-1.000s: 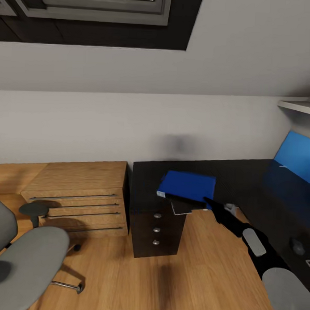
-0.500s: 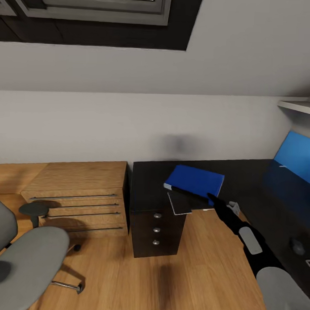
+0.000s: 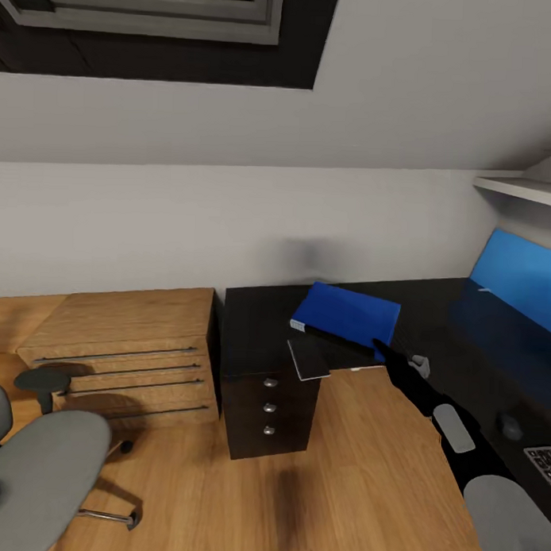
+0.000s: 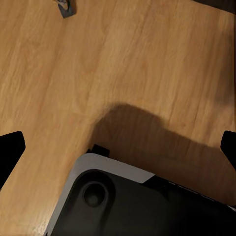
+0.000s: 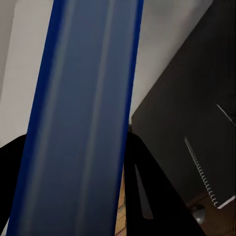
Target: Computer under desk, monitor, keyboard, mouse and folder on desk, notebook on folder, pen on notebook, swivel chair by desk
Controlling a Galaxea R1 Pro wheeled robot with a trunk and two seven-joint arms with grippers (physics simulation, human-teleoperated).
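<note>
Head view takes in the attic bedroom: the folder [image 3: 347, 314], bright blue, sits tilted over the near left corner of the black desk [image 3: 433, 313], its front edge raised above the notebook [image 3: 308, 359], a grey rectangle that overhangs the desk edge above a dark drawer unit [image 3: 268, 410]. The right gripper [image 3: 379, 348] meets the folder's near right corner, its black forearm stretched forward and leftward from the lower right of the frame, with a light grey panel along its upper side. Right wrist view adds what the head camera cannot: the folder's blue cover [image 5: 78, 123] runs between the two black fingers [image 5: 147, 191], which are closed onto it, with the desktop and the notebook's spiral binding [image 5: 201, 172] beyond. Left wrist view looks down at the wood floor [image 4: 123, 64] and part of the robot's own grey base [image 4: 128, 201]; the left gripper [image 4: 118, 147] is spread wide, a dark fingertip at each side of the frame, holding nothing. Back in the head view, the swivel chair [image 3: 38, 474] stands at lower left near low oak drawers [image 3: 122, 353], well apart from the desk, while the mouse [image 3: 509, 425] and a corner of the keyboard [image 3: 543, 461] lie at the desk's right.
</note>
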